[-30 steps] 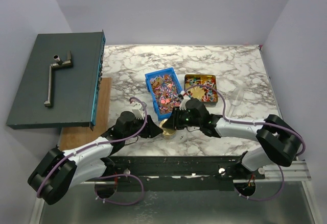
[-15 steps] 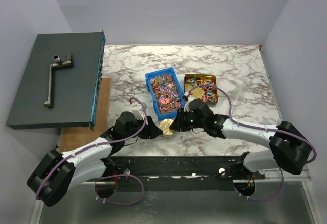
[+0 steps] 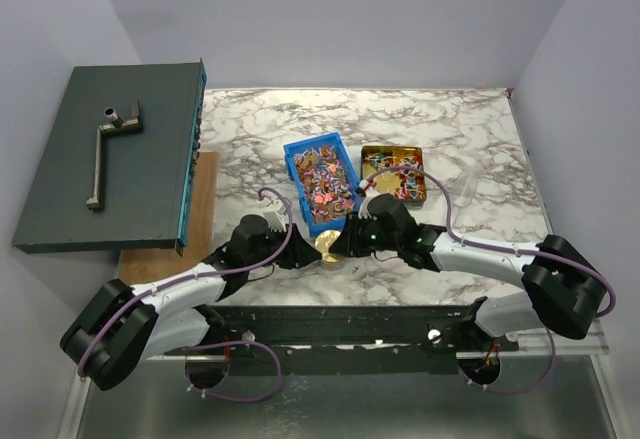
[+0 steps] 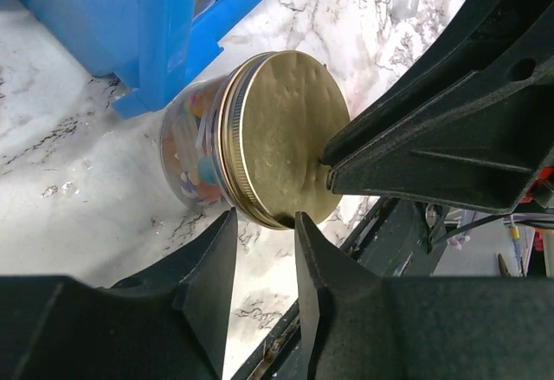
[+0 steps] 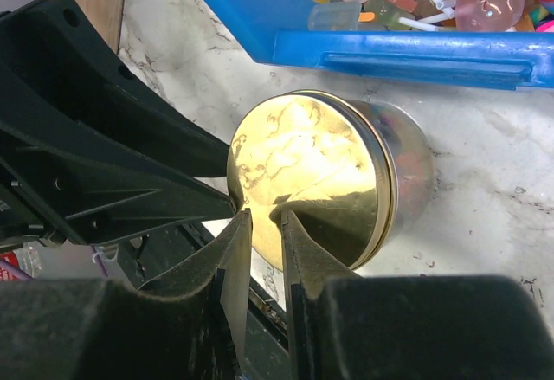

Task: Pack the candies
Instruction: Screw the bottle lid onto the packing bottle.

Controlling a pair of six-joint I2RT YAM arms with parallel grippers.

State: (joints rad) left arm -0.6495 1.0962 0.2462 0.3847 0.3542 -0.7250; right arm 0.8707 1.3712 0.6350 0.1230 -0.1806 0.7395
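Observation:
A glass jar (image 3: 327,248) with a round gold lid (image 4: 281,133) (image 5: 303,172) stands on the marble just in front of the blue bin (image 3: 297,149). Candies fill the bin (image 3: 322,179) and show through the jar's glass (image 4: 195,168). My left gripper (image 4: 262,220) (image 3: 305,256) is at the lid's left rim, its jaws a little apart with bare marble showing between them. My right gripper (image 5: 264,215) (image 3: 340,247) comes in from the right, its jaws narrowly apart over the lid's near edge. Each gripper's fingers touch the lid's rim.
A gold rectangular tin (image 3: 425,174) with more candies sits right of the bin. A dark grey box (image 3: 110,159) with a metal handle stands at the left, and a wooden board (image 3: 205,209) lies beside it. A clear plastic piece (image 3: 470,189) lies at the far right.
My right gripper shifted a little at the jar lid, staying level. The left gripper slid in toward the lid and its jaws narrowed.

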